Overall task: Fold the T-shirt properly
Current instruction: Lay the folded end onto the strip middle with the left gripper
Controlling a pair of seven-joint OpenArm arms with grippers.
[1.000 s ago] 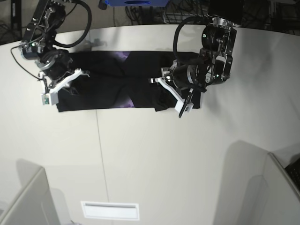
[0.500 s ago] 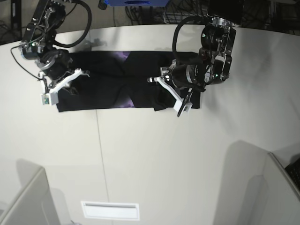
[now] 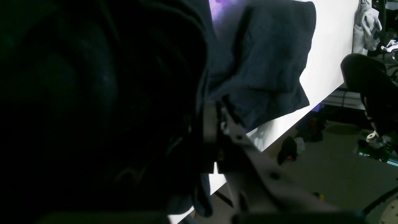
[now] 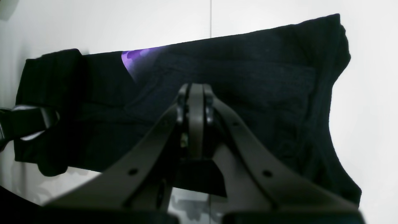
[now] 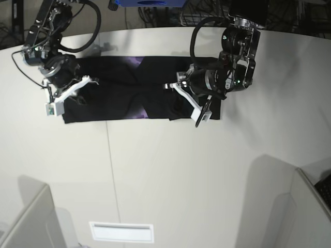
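Note:
The black T-shirt [image 5: 119, 90] lies on the white table as a long strip, with purple print showing at a fold [image 5: 135, 62]. My left gripper [image 5: 170, 88] is at the strip's right part. In the left wrist view it [image 3: 213, 109] is shut on a fold of the shirt [image 3: 270, 56], which hangs dark over one finger and hides it. My right gripper [image 5: 92, 79] hovers over the strip's left end. In the right wrist view its tips [image 4: 192, 90] are shut together over the shirt [image 4: 264, 77]; no cloth shows between them.
The white table [image 5: 170, 175] runs wide in front of the shirt. A small grey cloth [image 3: 367, 18] hangs at the table's far edge. A white slot plate [image 5: 121, 231] lies near the front. Grey panels [image 5: 305, 212] stand at both front corners.
My left gripper has barely moved, and the shirt looks the same. My right arm has not moved.

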